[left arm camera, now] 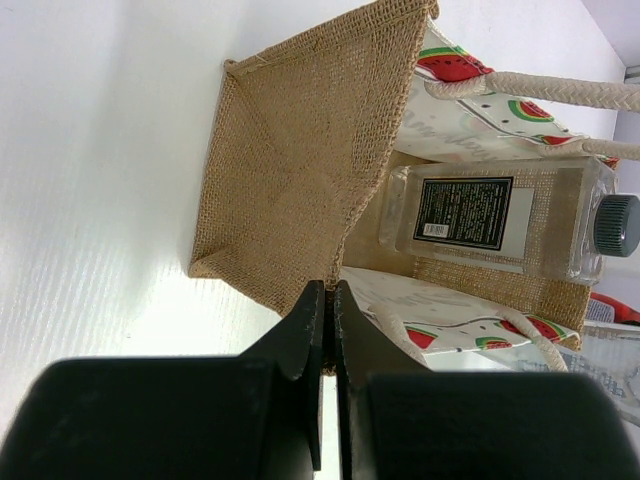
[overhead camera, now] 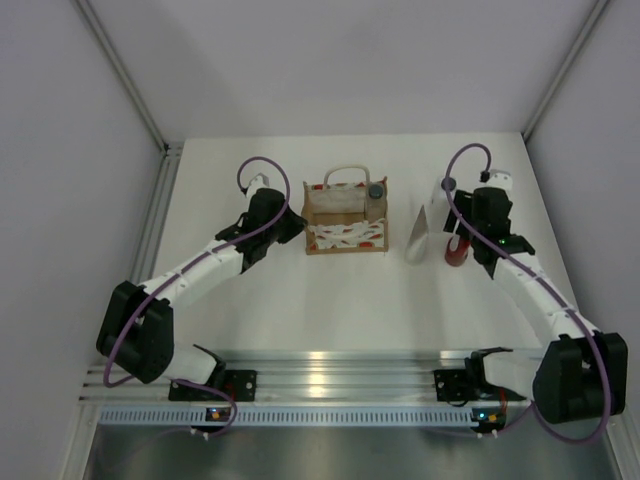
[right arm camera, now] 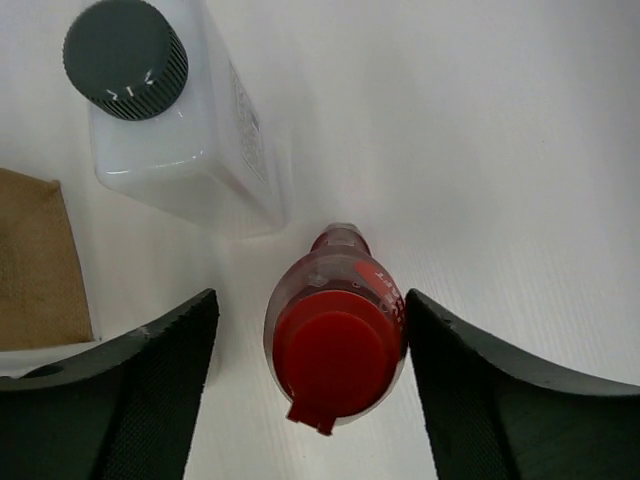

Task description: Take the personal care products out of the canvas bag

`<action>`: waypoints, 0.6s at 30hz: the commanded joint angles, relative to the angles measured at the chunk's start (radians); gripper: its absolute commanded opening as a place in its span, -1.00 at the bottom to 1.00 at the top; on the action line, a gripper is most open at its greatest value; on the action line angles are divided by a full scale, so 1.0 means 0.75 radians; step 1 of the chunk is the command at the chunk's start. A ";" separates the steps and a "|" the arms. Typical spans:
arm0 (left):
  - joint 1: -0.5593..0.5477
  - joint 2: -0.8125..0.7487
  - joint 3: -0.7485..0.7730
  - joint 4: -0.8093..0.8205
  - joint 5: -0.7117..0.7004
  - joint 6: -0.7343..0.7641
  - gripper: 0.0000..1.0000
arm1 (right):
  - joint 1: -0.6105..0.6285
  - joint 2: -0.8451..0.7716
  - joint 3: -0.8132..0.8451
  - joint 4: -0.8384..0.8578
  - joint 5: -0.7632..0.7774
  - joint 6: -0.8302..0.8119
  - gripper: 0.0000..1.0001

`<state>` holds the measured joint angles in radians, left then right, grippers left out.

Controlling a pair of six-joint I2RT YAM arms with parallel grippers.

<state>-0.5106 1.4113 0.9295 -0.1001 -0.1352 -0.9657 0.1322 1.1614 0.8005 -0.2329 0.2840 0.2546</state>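
Clearly 3 of 4 are out: red bottle (right arm camera: 335, 350) stands on the desk (overhead camera: 300, 320) btwn the spread right jaws, untouched, so lift straight up w/o clipping its glossy flip cap. Left jaws, pressed together, seem to pinch the coarse-weave canvas bag (left arm camera: 300, 170) at its rim; pale squarish bottle (left arm camera: 480, 215) w/ ribbed grey cap lies inside, smooth, flat-sided, prob. slippery.

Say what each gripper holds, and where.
Left gripper pinches the canvas bag at its side edge; right gripper, open either side of the red bottle, holds nothing.
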 commanded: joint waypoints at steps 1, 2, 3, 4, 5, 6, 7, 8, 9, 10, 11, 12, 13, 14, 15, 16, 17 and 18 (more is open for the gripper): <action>0.008 0.006 0.012 -0.026 -0.006 0.026 -1.00 | -0.015 -0.060 0.078 0.124 0.036 0.016 0.51; 0.008 0.006 0.012 -0.024 -0.004 0.024 -1.00 | -0.013 -0.060 0.086 0.114 0.037 0.016 0.60; 0.006 0.006 0.012 -0.024 -0.004 0.024 -1.00 | -0.013 -0.058 0.096 0.102 0.037 0.018 0.75; 0.006 0.008 0.012 -0.026 -0.002 0.026 -1.00 | -0.013 -0.055 0.115 0.084 0.037 0.016 0.80; 0.006 0.006 0.010 -0.026 -0.002 0.028 -1.00 | -0.015 -0.055 0.125 0.069 0.032 0.016 0.81; 0.008 0.004 0.008 -0.024 -0.002 0.028 -1.00 | -0.015 -0.057 0.139 0.053 0.014 0.016 0.87; 0.008 -0.002 0.008 -0.026 -0.004 0.030 -1.00 | -0.009 -0.066 0.168 0.020 0.004 0.014 0.87; 0.008 -0.004 0.006 -0.026 -0.006 0.036 -1.00 | -0.002 -0.076 0.182 0.012 -0.008 0.012 0.87; 0.006 -0.008 0.002 -0.024 -0.012 0.036 -1.00 | 0.008 -0.104 0.194 0.008 -0.013 0.008 0.87; 0.006 -0.014 0.000 -0.024 -0.016 0.038 -1.00 | 0.028 -0.115 0.231 0.000 -0.017 0.006 0.87; 0.008 -0.018 -0.002 -0.024 -0.018 0.038 -1.00 | 0.036 -0.127 0.256 -0.025 -0.029 0.006 0.87; 0.006 -0.020 -0.004 -0.026 -0.020 0.036 -1.00 | 0.047 -0.141 0.276 -0.033 -0.086 0.010 0.85; 0.006 -0.025 -0.004 -0.026 -0.018 0.036 -1.00 | 0.065 -0.139 0.317 -0.033 -0.127 0.016 0.82; 0.008 -0.025 -0.004 -0.024 -0.018 0.032 -1.00 | 0.081 -0.137 0.342 -0.049 -0.166 0.022 0.79; 0.008 -0.023 -0.004 -0.024 -0.018 0.030 -1.00 | 0.100 -0.113 0.366 -0.060 -0.213 0.020 0.75; 0.006 -0.023 0.000 -0.024 -0.016 0.026 -1.00 | 0.153 -0.095 0.415 -0.070 -0.227 0.010 0.73; 0.006 -0.020 0.002 -0.024 -0.012 0.022 -1.00 | 0.183 -0.070 0.446 -0.102 -0.235 0.000 0.70; 0.008 -0.020 0.008 -0.024 -0.010 0.020 -1.00 | 0.257 -0.015 0.507 -0.119 -0.233 -0.022 0.65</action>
<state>-0.5106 1.4117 0.9295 -0.1001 -0.1349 -0.9649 0.2214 1.0985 1.0687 -0.2710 0.1822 0.2588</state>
